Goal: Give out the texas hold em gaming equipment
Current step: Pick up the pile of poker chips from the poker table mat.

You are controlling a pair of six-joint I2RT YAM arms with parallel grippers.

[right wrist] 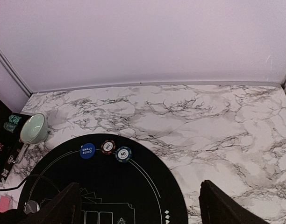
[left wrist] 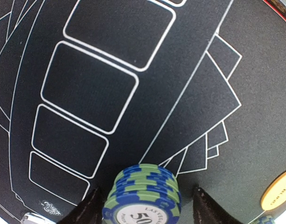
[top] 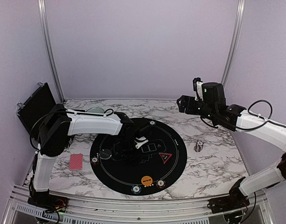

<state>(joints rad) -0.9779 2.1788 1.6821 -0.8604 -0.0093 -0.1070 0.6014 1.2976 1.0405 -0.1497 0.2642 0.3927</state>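
At the left of the marble table (top: pixel 213 163), a pink-backed card (top: pixel 76 161) is laid apart. At the middle of the black mat (top: pixel 110 172), a blue-green chip stack (left wrist: pixel 142 193) is straddled by the left gripper (top: pixel 141 142), fingers (left wrist: pixel 89 210) not yet pressed home, apparently for lifting. A red triangle marker (top: pixel 164 157) is set near, not obstructing. The right gripper (right wrist: pixel 139 189) is held high, spread and empty.

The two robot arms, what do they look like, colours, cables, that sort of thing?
Both the left arm and right arm have white shell links, black joints and black bases. Thin black cables loop off each; the right arm's arches over its forearm. The fingers are dark, matte, wedge-shaped.
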